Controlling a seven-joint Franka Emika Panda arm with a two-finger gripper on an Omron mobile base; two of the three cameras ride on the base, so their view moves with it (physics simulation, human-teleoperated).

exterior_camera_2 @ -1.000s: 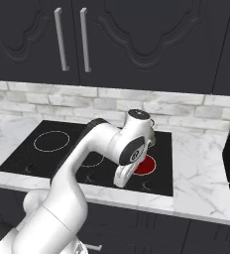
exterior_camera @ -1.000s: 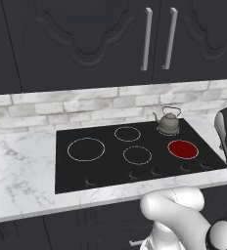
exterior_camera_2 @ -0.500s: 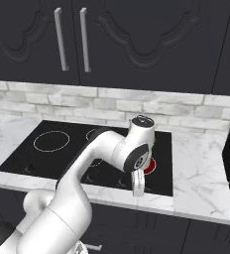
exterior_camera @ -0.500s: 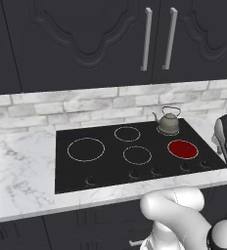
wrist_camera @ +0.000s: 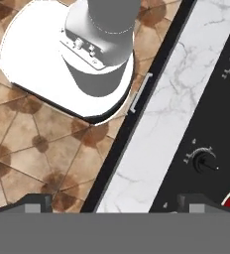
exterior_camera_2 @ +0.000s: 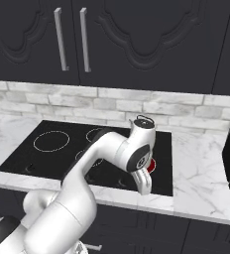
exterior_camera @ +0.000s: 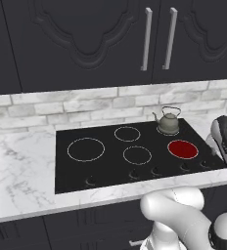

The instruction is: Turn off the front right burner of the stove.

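Gripper [exterior_camera_2: 144, 184] wide apart, empty, above stove [exterior_camera_2: 37, 154] front edge beside glowing front right burner [exterior_camera: 183, 149].

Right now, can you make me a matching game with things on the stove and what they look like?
Things:
1. front right burner
2. kettle
3. front left burner
4. pincer

Looks:
A. big thin white ring
B. wide open
C. glowing solid red
D. grey, sitting on the back right burner

Pairs: 1-C, 2-D, 3-A, 4-B
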